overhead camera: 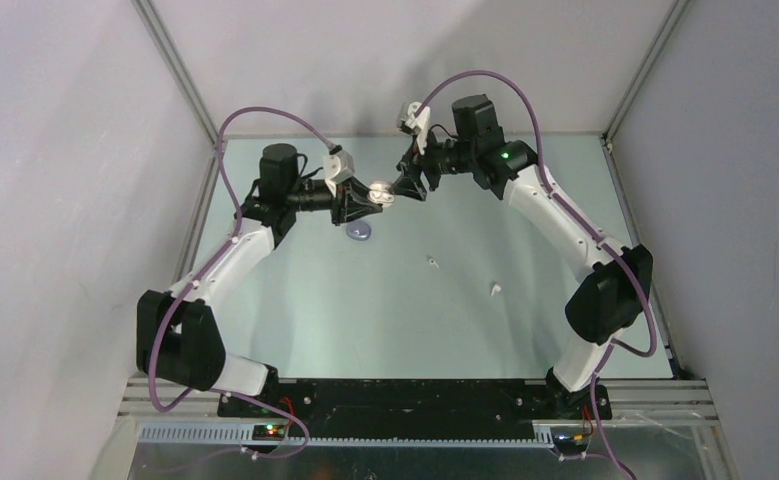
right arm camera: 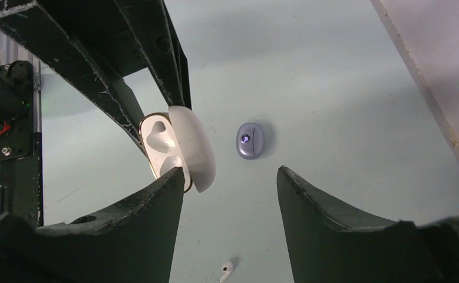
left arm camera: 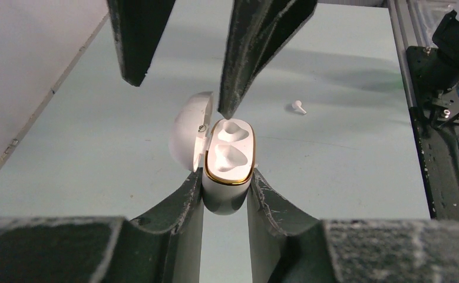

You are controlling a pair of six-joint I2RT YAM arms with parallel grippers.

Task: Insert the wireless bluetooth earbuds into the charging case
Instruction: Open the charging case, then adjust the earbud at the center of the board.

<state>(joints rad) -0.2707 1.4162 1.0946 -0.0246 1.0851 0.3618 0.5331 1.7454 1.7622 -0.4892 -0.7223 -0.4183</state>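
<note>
My left gripper (overhead camera: pixel 375 198) is shut on a white charging case (left arm camera: pixel 230 154) with a gold rim and holds it above the table. Its lid (left arm camera: pixel 187 132) is swung open and both sockets look empty. My right gripper (overhead camera: pixel 403 187) is open; one fingertip (left arm camera: pixel 227 109) sits at the case's far end by the lid, the other fingertip (left arm camera: pixel 134 76) stands apart. In the right wrist view the case (right arm camera: pixel 167 144) is by my left finger. Two white earbuds (overhead camera: pixel 432 261) (overhead camera: pixel 496 290) lie on the table; one shows in each wrist view (left arm camera: pixel 298 107) (right arm camera: pixel 226 270). Purple earbuds are out of view.
A closed pale purple case (overhead camera: pixel 360 233) lies on the table under the grippers and shows in the right wrist view (right arm camera: pixel 250 140). Grey walls enclose the table (overhead camera: pixel 365 320) at back and sides. The arms' black base rail (overhead camera: pixel 405 395) runs along the near edge.
</note>
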